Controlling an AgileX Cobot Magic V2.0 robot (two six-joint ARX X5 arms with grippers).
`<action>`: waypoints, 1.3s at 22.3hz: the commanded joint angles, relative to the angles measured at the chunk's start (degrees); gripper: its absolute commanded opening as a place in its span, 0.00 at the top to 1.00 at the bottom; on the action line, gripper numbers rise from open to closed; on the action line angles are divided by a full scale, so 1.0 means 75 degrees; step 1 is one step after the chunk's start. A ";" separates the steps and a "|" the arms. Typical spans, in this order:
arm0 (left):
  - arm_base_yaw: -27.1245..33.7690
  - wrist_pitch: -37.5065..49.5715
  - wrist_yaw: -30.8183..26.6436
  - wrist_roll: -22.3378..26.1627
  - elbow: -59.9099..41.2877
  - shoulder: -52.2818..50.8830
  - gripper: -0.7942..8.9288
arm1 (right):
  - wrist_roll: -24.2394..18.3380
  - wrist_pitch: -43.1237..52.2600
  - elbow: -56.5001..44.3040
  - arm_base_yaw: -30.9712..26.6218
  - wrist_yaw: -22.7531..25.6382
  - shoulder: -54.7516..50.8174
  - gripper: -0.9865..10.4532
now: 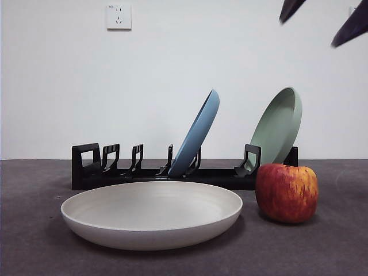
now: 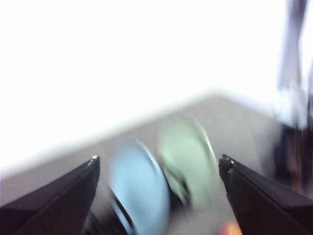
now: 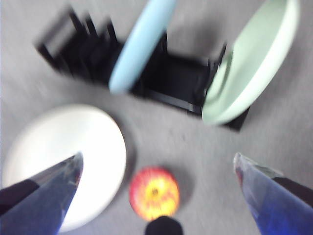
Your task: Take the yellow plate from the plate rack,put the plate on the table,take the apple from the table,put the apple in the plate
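Plate flat on counter, apple beside it

Front view: yellow plate [image 1: 152, 213] lies on the counter [image 1: 34, 241], apple [image 1: 286, 192] just beside, plate rack [image 1: 115, 172] behind.
Left wrist view: left gripper [image 2: 159, 164] jaws open, empty.
Right wrist view: right gripper [image 3: 157, 164] jaws spread wide above the apple.

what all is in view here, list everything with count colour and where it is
yellow plate: 1, cream, flat on the table in front of the rack
apple: 1, red with yellow streaks, on the table beside the plate
plate rack: 1, black, behind the plate
blue plate: 1, leaning in the rack
green plate: 1, sage, leaning at the rack's end
table: 1, dark grey
wall socket: 1, white, on the wall
left gripper: open, empty, raised
right gripper: open, empty, above the apple
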 commanded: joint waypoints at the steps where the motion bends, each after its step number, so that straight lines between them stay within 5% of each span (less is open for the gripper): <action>1: 0.0026 -0.0003 -0.0466 0.0472 0.0318 -0.0676 0.50 | -0.0125 -0.0163 0.0029 0.0428 0.0184 0.0490 0.41; 7: 0.0020 -0.0554 -0.0627 0.0504 0.1186 -0.1851 0.50 | -0.0122 -0.0219 0.0029 0.1032 0.0583 0.2352 0.42; 18: 0.0017 -0.1486 -0.0621 0.0475 0.1463 -0.1923 0.50 | -0.0122 -0.0175 0.0029 0.1026 0.0586 0.4782 0.43; 21: 0.0017 -0.1545 -0.0621 0.0475 0.1463 -0.1926 0.50 | -0.0102 -0.0058 0.0029 0.1026 0.0586 0.4919 0.65; 23: 0.0017 -0.1638 -0.0621 0.0475 0.1463 -0.1926 0.50 | -0.0029 0.0070 0.0029 0.1029 0.0583 0.4913 0.92; 29: 0.0017 -0.1830 -0.0621 0.0478 0.1463 -0.1923 0.50 | 0.0032 0.0020 0.0047 0.1049 0.0600 0.4503 0.92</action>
